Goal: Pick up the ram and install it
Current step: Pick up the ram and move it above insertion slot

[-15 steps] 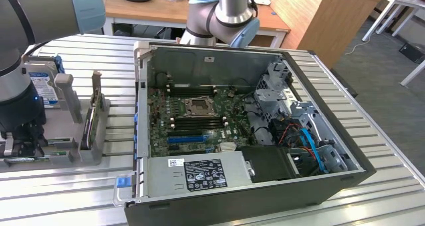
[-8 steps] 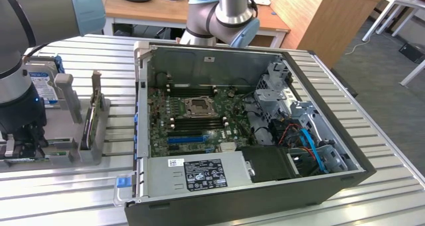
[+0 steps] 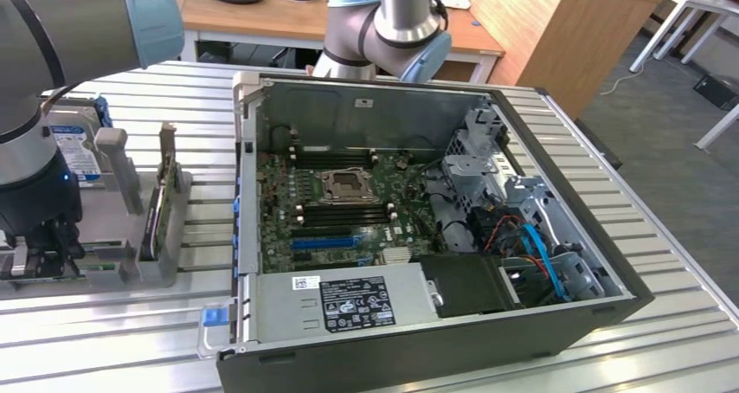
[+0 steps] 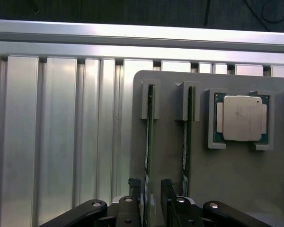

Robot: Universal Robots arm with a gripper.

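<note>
Ribbed metal worktop (image 4: 61,142) carrying grey holder (image 4: 227,179); fingers (image 4: 166,194) standing apart, straddling on-edge ram (image 4: 149,137), its long axis running straight away between them.

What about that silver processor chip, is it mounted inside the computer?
No, the processor chip lies in a pocket of the grey holder.

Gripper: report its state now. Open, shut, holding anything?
Gripper: open, holding nothing; its jaws stand either side of the ram stick that sits on edge in the grey holder.
</note>
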